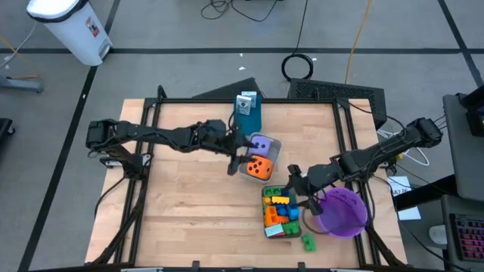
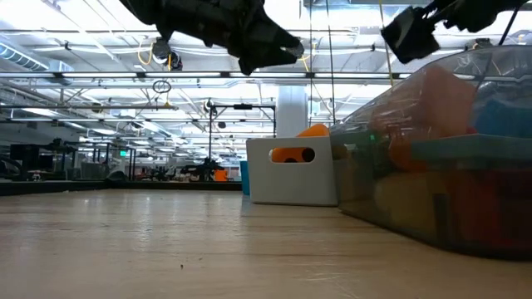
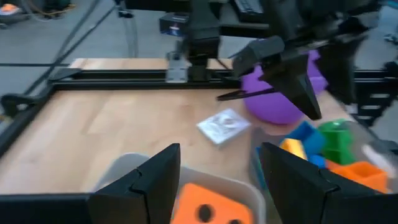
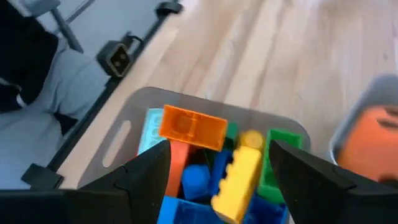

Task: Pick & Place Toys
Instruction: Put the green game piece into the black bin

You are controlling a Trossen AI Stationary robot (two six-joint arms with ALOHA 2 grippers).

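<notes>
High view: the right gripper (image 1: 296, 190) hangs over the tray of bricks (image 1: 265, 227), its fingers spread apart with nothing between them; an orange brick (image 4: 191, 127) and a yellow brick (image 4: 235, 176) lie loose on top of the heap just below. The left gripper (image 1: 236, 155) hovers beside the second tray (image 1: 277, 148), which holds the orange die (image 1: 259, 168) and the purple die (image 1: 259, 143); its fingers stand apart and empty.

The brick heap looks piled above the rim, so a careless lift or sideways sweep of the right gripper could knock the top pieces over the edge. One green brick (image 1: 308, 242) already lies on the table outside the tray, near the purple bowl (image 1: 342, 211). The two arms work close together, and a reach by either across the trays risks a bump.

A blue box (image 1: 247, 113) stands behind the dice tray, and a small foil packet (image 3: 222, 126) lies on the wood near the purple bowl; neither blocks the stray brick.
</notes>
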